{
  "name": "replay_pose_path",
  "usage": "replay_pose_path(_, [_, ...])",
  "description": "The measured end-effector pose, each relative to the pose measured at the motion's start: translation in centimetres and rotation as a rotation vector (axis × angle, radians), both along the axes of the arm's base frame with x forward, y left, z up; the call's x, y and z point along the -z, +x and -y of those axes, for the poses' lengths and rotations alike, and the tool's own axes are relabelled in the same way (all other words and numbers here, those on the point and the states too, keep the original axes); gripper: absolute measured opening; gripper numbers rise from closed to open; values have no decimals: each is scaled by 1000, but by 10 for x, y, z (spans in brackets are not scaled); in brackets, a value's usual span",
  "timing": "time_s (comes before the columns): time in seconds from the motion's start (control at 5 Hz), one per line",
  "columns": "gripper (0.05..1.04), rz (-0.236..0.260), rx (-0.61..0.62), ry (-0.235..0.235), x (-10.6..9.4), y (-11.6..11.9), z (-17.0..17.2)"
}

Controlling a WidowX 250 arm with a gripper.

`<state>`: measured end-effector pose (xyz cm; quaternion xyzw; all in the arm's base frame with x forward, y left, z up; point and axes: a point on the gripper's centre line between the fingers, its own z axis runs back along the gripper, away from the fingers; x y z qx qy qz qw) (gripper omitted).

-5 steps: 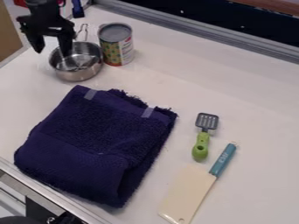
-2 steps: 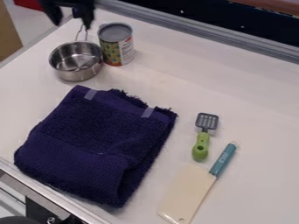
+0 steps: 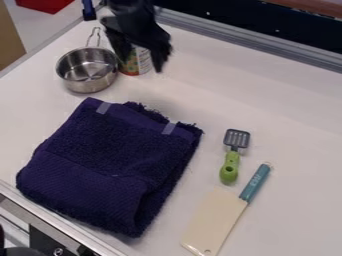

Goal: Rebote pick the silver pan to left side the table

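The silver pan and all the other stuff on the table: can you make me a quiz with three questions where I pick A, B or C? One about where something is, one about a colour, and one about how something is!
1. Looking at the picture, where is the silver pan compared with the can?
A) On top of it
B) To its left
C) To its right

2. What colour handle does the slotted spatula have?
A) Green
B) Red
C) White

3. How is the towel arranged?
A) Rolled into a tube
B) Hanging up
C) Folded and lying down

Right letters:
1. B: the pan sits on the can's left in the picture.
2. A: the handle below its dark slotted head is green.
3. C: the towel lies in a thick pile with folded edges showing.
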<state>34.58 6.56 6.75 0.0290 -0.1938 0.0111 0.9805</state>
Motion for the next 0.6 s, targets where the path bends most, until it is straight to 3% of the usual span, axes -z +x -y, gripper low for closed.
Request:
replay_pose_path(0.2, [999,30,-33,-3,0,24,40])
replay_pose_path(0.6, [999,4,-102,-8,9,81,80])
